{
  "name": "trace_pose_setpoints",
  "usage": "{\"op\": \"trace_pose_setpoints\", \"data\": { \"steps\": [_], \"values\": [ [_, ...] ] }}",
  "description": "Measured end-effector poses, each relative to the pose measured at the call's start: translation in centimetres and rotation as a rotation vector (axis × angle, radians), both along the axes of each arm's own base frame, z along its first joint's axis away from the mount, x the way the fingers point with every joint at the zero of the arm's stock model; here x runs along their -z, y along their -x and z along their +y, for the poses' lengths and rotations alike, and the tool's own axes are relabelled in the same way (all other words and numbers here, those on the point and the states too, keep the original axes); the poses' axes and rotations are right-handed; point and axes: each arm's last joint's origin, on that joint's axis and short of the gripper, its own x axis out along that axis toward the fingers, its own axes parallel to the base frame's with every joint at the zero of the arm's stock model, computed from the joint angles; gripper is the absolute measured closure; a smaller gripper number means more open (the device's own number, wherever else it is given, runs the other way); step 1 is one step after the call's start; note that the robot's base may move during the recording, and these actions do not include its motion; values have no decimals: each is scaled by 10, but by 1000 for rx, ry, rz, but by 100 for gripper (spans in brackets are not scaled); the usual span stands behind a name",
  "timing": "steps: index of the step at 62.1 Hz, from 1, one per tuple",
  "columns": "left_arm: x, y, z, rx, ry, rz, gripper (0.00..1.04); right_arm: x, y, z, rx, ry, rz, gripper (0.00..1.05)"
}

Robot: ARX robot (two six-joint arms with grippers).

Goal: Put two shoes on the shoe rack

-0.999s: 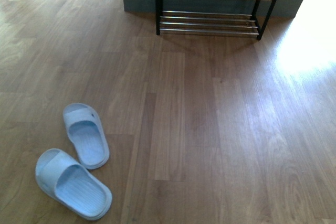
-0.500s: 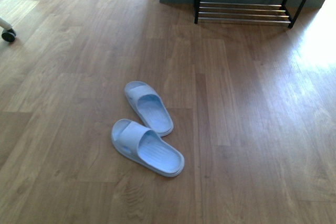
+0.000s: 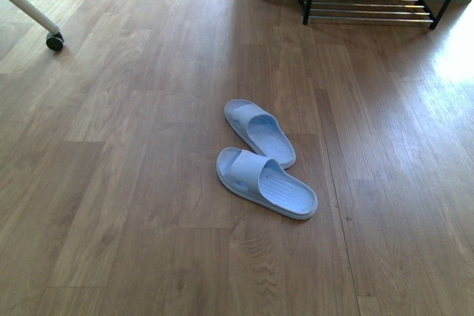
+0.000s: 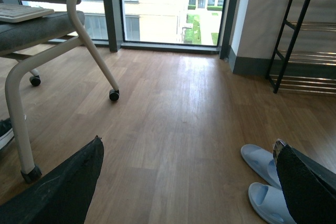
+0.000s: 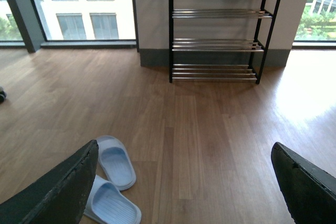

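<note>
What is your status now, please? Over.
Left gripper open, right gripper open, both empty. Pale blue slides on floor, none on shoe rack. Only bare floor between them.

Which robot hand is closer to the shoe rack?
Right, probably. The shoe rack stands straight ahead of the right gripper; from the left gripper it sits off to the side, beyond the slides.

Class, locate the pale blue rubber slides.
Front view: the pale blue rubber slides lie together on the wooden floor near centre, well short of the black-framed chrome shoe rack at upper right.
</note>
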Motion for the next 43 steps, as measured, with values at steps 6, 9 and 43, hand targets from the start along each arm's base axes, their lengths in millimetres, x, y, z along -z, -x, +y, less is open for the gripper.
{"op": "trace_pose_setpoints", "data": {
  "steps": [6,9,43],
  "values": [
    [0,0,0,0,0,0,9,0,0,0,0,0,0,9],
    [0,0,0,0,0,0,9,0,0,0,0,0,0,9],
    [0,0,0,-1,0,0,9,0,0,0,1,0,-1,9]
  ]
}}
